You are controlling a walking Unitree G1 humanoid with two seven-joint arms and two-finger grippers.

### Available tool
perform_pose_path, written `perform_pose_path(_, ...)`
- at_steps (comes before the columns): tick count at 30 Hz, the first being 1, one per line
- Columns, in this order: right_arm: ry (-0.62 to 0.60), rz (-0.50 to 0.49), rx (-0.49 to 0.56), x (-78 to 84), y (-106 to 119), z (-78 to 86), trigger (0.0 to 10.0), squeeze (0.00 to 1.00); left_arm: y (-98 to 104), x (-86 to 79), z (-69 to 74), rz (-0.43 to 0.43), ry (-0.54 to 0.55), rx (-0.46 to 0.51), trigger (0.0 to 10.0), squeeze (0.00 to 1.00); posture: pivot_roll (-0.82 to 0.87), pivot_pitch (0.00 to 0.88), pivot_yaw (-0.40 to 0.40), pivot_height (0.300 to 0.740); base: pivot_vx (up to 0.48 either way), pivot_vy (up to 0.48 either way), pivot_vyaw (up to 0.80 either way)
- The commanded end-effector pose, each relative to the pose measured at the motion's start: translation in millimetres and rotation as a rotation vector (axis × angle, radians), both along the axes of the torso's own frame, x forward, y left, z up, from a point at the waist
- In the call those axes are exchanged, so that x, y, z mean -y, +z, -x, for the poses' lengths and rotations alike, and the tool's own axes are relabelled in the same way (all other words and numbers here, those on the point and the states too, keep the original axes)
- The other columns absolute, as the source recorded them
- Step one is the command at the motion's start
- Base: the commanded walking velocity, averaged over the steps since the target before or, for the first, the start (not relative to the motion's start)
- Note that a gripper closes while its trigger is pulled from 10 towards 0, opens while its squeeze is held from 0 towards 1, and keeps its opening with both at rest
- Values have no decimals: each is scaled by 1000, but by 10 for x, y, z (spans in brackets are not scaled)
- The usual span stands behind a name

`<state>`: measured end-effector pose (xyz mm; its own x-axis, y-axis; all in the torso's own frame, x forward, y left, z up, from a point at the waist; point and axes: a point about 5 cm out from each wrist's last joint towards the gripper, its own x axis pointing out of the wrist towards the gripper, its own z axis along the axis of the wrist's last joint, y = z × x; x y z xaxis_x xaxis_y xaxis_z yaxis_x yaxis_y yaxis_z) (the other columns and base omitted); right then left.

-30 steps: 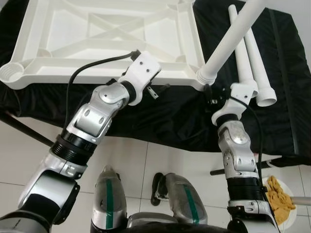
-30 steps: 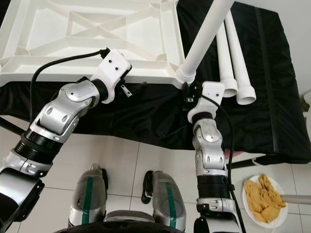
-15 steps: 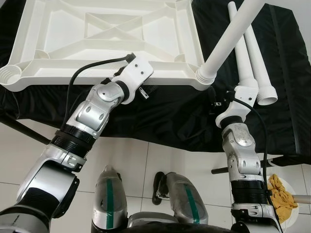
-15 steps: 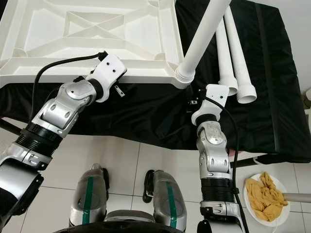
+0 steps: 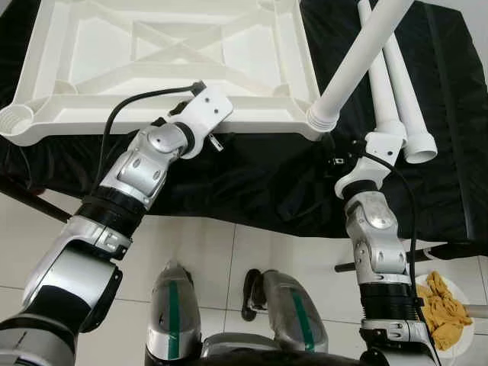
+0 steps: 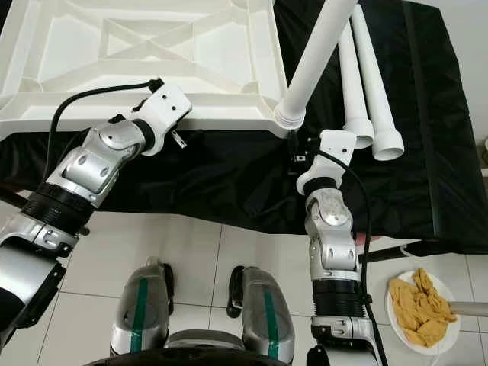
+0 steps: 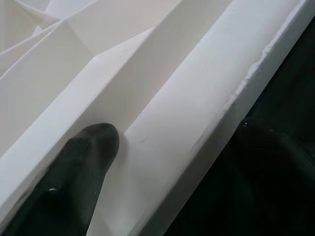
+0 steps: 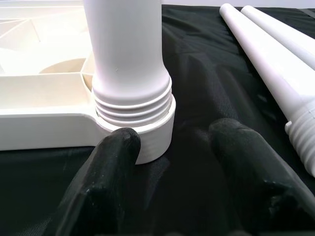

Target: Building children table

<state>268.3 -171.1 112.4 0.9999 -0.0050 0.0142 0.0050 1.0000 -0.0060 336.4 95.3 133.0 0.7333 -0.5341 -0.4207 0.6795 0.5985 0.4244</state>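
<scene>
The right gripper (image 8: 170, 162) hangs just off the near corner of the upturned white table top (image 5: 175, 57), its two black fingers (image 8: 110, 172) spread apart with nothing between them; one fingertip lies close beside the corner socket (image 8: 147, 130), the other over bare black cloth (image 6: 229, 183). A white leg (image 5: 358, 61) stands tilted in that socket, its threaded collar still showing above the rim. The left gripper (image 7: 162, 162) is at the table top's near edge rail (image 7: 197, 103): one finger (image 7: 78, 167) presses on the inner side of the rail, the other lies in shadow under the outer lip, so the rail sits between them, not yet gripped. The table top lies underside up on the cloth-covered surface, its ribs crossing in an X, with an open socket (image 5: 17, 118) at the near left corner inside the cloth's edge. Two loose legs (image 6: 370, 84) lie side by side on the cloth to the right, well apart from the frame. Below is tiled floor (image 5: 221, 252), with a plate of yellow cloth (image 6: 423, 309) at lower right.
</scene>
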Motion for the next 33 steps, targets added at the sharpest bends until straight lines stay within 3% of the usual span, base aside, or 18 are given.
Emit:
perform_pose_path(1,-7,-8,-7,8,-6,0,10000,0,-21,-84,-32,-53,20,3,9490,0,69,54,-53,740,0,0,0)
perform_pose_path(2,-8,-8,-8,8,-8,1,10000,0,-18,-94,-44,-56,18,0,4824,0,68,52,-49,740,0,0,0)
perform_pose_path(3,-9,-8,-10,8,-11,1,10000,0,-18,-101,-50,-58,14,-2,3647,0,68,49,-48,740,0,0,0)
perform_pose_path(7,-9,-9,-10,8,-13,2,10000,0,-18,-103,-53,-58,12,-4,3647,0,68,49,-48,740,0,0,0)
perform_pose_path(8,-11,-8,-10,9,-14,1,10000,0,-18,-103,-53,-49,8,-9,0,0,67,43,-47,740,0,0,0)
perform_pose_path(9,-12,-9,-9,9,-13,-2,10000,0,-20,-101,-52,-38,9,-17,0,0,67,40,-47,740,0,0,0)
perform_pose_path(10,-13,-9,-8,9,-12,-5,10000,0,-20,-101,-56,-30,15,-23,1961,0,67,40,-47,740,0,0,0)
perform_pose_path(12,-13,-8,-8,8,-10,-7,10000,0,-20,-102,-61,-24,22,-29,1961,0,67,40,-47,740,0,0,0)
perform_pose_path(13,-13,-8,-7,8,-10,-9,10000,0,-22,-101,-60,-20,22,-30,0,0,67,37,-47,740,0,0,0)
perform_pose_path(14,-13,-8,-7,7,-10,-9,10000,0,-24,-100,-59,-17,21,-30,0,0,67,37,-47,740,0,0,0)
perform_pose_path(15,-13,-7,-6,8,-9,-11,10000,0,-25,-98,-57,-13,21,-31,784,0,68,39,-48,740,0,0,0)
perform_pose_path(18,-14,-7,-6,10,-7,-14,10000,0,-26,-94,-56,-5,26,-33,157,0,67,39,-47,740,0,0,0)
perform_pose_path(19,-15,-8,-6,12,-7,-15,10000,0,-29,-93,-58,-1,32,-35,2196,0,67,39,-47,740,0,0,0)
perform_pose_path(22,-18,-7,-6,15,-5,-15,10000,0,-38,-82,-55,6,38,-38,2039,0,65,41,-47,740,0,0,0)
perform_pose_path(25,-20,-7,-5,18,-3,-16,10000,0,-41,-63,-51,28,44,-45,549,0,65,41,-47,740,0,0,0)
perform_pose_path(26,-23,-7,-5,23,-1,-17,10000,0,-39,-44,-53,42,57,-44,1490,0,64,46,-49,740,0,0,0)
perform_pose_path(27,-25,-7,-5,26,1,-17,10000,0,-35,-21,-57,49,68,-36,10000,0,64,47,-49,740,0,0,0)
perform_pose_path(33,-28,-5,-6,34,8,-19,10000,0,37,85,-52,106,61,7,10000,0,66,58,-54,740,0,0,0)
